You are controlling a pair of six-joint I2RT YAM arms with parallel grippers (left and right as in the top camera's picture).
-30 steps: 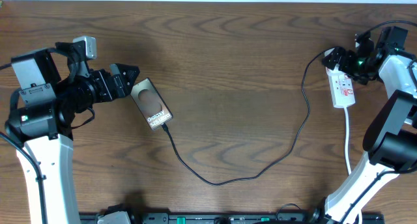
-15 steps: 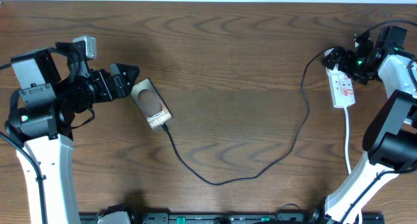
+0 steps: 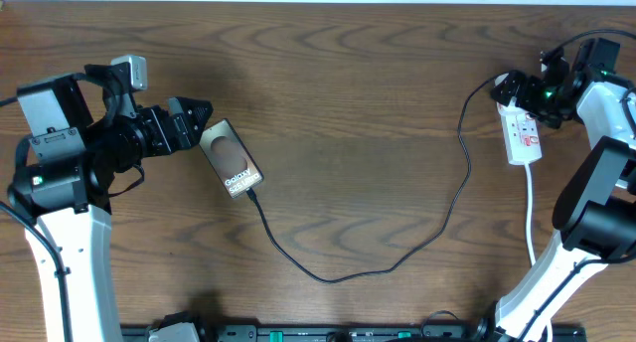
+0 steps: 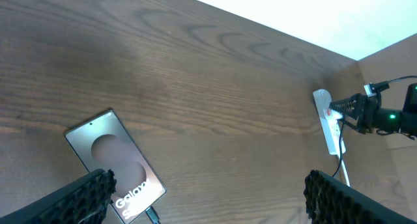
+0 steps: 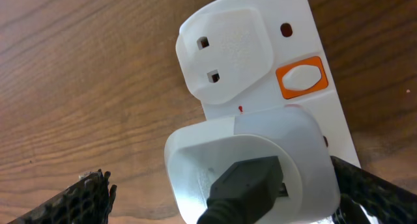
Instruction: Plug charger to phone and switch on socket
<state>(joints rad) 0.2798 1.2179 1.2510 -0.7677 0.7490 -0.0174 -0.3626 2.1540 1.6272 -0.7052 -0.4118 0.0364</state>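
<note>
Currently the left gripper (image 3: 199, 126) and right gripper (image 3: 533, 91) are spread wide, grasping nothing. Just ahead of the left fingers lies the phone (image 4: 114, 165), reading "Galaxy". I judge it rigid and slick, so I'd pinch its long edges. The charger (image 3: 397, 262) looks limp and light, best held at the tip. Between the right fingers sits the socket (image 5: 260, 74); its switch (image 5: 301, 79) needs a firm press.

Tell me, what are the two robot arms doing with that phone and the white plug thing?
They're setting up a phone to charge. The black charger cable runs from the phone to the white socket, where its plug head sits. The left end effector hangs open beside the phone, holding nothing. The right end effector hovers open over the socket, near the orange switch.
</note>
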